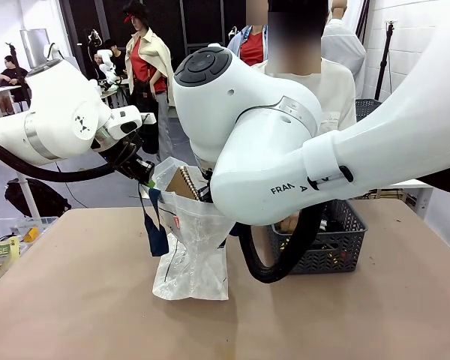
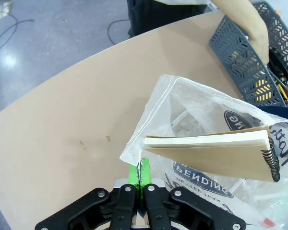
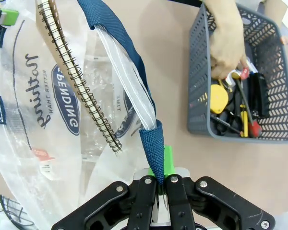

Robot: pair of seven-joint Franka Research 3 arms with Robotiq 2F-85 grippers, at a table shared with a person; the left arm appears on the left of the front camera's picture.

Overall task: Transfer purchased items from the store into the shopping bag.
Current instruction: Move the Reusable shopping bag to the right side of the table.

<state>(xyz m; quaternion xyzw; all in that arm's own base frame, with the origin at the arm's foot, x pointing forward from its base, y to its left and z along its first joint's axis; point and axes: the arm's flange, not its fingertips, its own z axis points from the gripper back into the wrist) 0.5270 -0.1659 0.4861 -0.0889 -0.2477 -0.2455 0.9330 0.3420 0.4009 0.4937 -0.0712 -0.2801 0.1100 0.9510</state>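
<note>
The shopping bag (image 1: 191, 255) stands on the table, held open at the top by both grippers. My left gripper (image 1: 140, 169) (image 2: 139, 173) is shut on the bag's translucent rim (image 2: 134, 148). My right gripper (image 3: 161, 168) is shut on a navy strap handle (image 3: 151, 143) of the shopping bag (image 3: 53, 110). One purchased item, a tan spiral-bound notebook (image 1: 183, 182) (image 2: 216, 154) (image 3: 79, 79), sticks upright out of the bag's mouth. More purchased items (image 3: 235, 103), yellow, black and red, lie in the grey mesh basket (image 3: 199, 96), where a person's hand (image 3: 228, 43) reaches in.
The grey basket (image 1: 326, 251) (image 2: 240, 52) stands to the right of the bag, partly behind my bulky right arm (image 1: 285, 150). A clear bin (image 1: 7, 240) with packs sits at the table's left edge. Bare tabletop (image 1: 97, 315) lies in front.
</note>
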